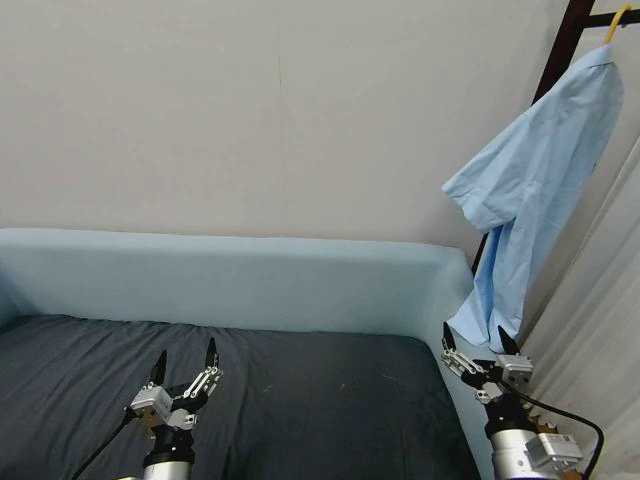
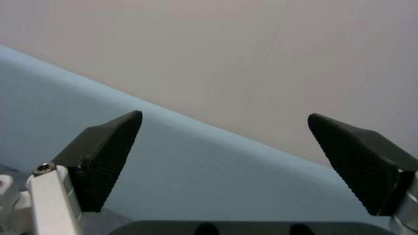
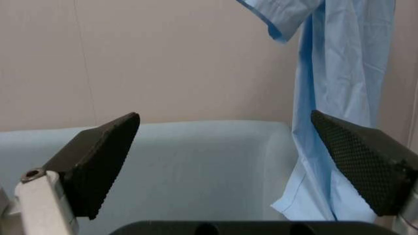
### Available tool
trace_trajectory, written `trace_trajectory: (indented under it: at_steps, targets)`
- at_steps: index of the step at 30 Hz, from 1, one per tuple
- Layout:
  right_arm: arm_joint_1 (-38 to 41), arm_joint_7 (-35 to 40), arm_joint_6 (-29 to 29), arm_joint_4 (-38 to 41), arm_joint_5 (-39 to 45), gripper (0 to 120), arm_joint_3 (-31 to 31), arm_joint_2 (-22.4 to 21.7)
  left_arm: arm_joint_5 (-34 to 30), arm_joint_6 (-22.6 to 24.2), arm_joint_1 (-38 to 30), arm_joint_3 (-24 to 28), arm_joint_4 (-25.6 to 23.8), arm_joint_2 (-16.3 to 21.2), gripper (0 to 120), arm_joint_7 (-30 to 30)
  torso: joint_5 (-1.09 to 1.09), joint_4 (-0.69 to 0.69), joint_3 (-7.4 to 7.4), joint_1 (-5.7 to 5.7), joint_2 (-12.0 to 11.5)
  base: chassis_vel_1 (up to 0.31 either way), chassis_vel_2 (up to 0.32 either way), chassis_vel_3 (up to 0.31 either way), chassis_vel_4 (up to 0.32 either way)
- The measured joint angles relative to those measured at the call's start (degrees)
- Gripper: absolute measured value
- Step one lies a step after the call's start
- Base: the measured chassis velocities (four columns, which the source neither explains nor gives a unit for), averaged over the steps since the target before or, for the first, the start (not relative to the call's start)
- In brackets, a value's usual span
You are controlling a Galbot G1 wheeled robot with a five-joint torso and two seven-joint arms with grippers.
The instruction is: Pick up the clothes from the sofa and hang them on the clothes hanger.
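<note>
Blue short-sleeved shirt (image 1: 540,190): already up on the yellow plastic hanger (image 1: 622,18), which hooks over the dark wooden rack (image 1: 562,50) past the sofa's right end. The hem dangles low beside that end.
Pale blue fabric sofa (image 1: 250,280): no clothes on the part of its dark grey seat cushion (image 1: 320,400) that's visible.
Left pincer (image 1: 186,352): low over the cushion, jaws spread wide, holding nothing.
Right pincer (image 1: 474,332): low at the sofa's right end, just beside the shirt's hem, jaws wide apart too, nothing in them.
Progress: looks pretty much done tbh.
Doing it well: any move of the right arm should head away from the hem with the jaws apart, so a fingertip doesn't snag the cloth and drag the shirt off the hanger. Worth checking the collar sits square on it as well.
</note>
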Motion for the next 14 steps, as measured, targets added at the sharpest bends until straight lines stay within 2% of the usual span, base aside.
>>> trace_trajectory:
  at_steps: [14]
  targets:
    - [0.2, 0.0, 0.0, -0.1, 0.2, 100, -0.1, -0.1, 0.0, -0.1, -0.1, 0.0, 0.1, 0.0, 100, 0.1, 0.0, 0.0, 0.0, 0.0, 0.0, 0.0, 0.0, 0.0, 0.0]
